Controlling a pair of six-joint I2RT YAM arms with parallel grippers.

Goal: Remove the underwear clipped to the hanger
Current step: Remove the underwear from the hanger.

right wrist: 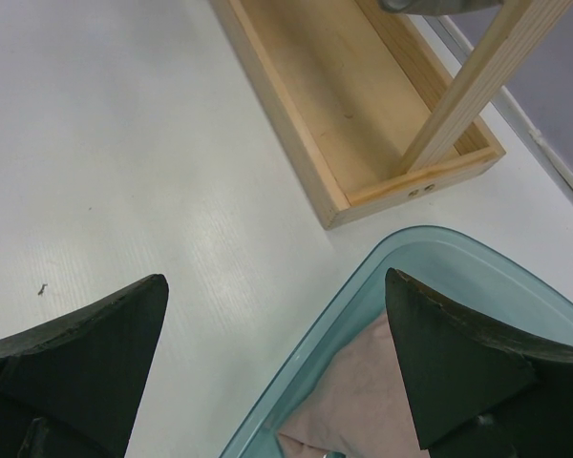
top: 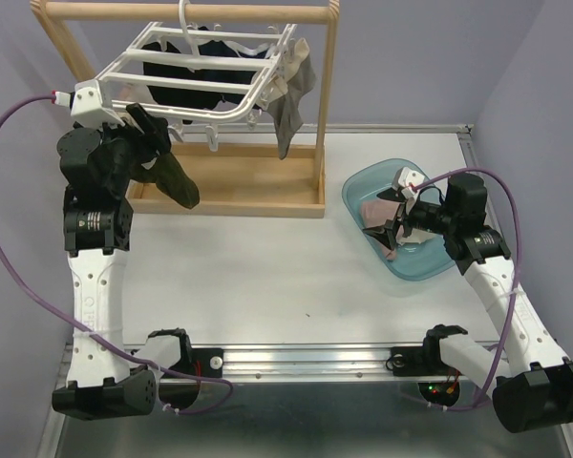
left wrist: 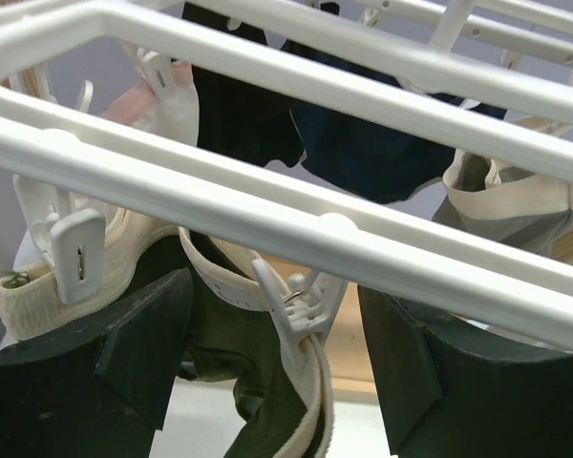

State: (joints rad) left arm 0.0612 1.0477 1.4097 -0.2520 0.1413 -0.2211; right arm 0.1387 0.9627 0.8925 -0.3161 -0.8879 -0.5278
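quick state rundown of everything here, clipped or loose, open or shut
left tool, open, straddling the olive underwear
right tool, open, empty, over the basin rim
hanger, hung on the wooden rail, tilted
olive underwear, clipped to the hanger
grey underwear, hanging from the hanger's corner
black underwear, hanging under the hanger
pink underwear, loose in the basin

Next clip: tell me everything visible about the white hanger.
The hanger is a white plastic rectangular frame with cross bars, hung by its top hook from the wooden rail. Small clips dangle round its rim, gripping black, navy, grey and dark olive underwear. The left gripper, open, straddles one at its near left corner.
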